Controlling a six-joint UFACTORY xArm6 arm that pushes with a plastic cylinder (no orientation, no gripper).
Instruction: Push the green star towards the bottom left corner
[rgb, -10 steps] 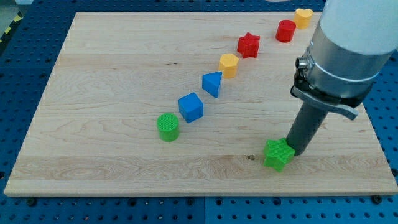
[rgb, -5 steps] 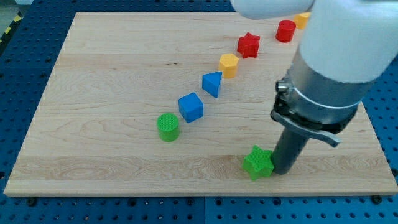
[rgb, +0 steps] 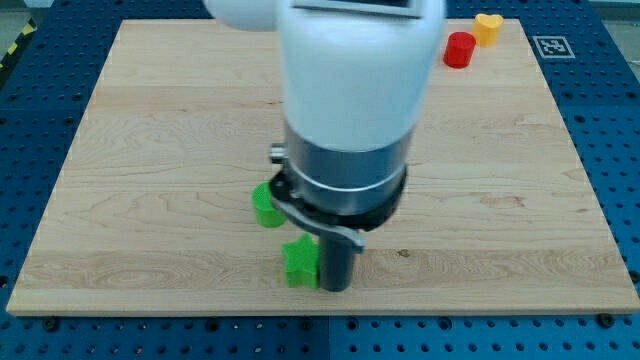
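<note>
Wooden board (rgb: 150, 150) | my tip (rgb: 335, 288) touching green star (rgb: 299, 264) | no hand fitted

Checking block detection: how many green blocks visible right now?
2. The green star sits near the view's bottom, touching my tip on its left. The green cylinder is just above-left, partly hidden. The arm may hide others.

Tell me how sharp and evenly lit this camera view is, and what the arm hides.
Camera view: lighting even and soft, no glare on the board; the arm's pale upper body is slightly blurred; my tip casts only a faint shadow beside the green star; the arm hides part of the green cylinder.
</note>
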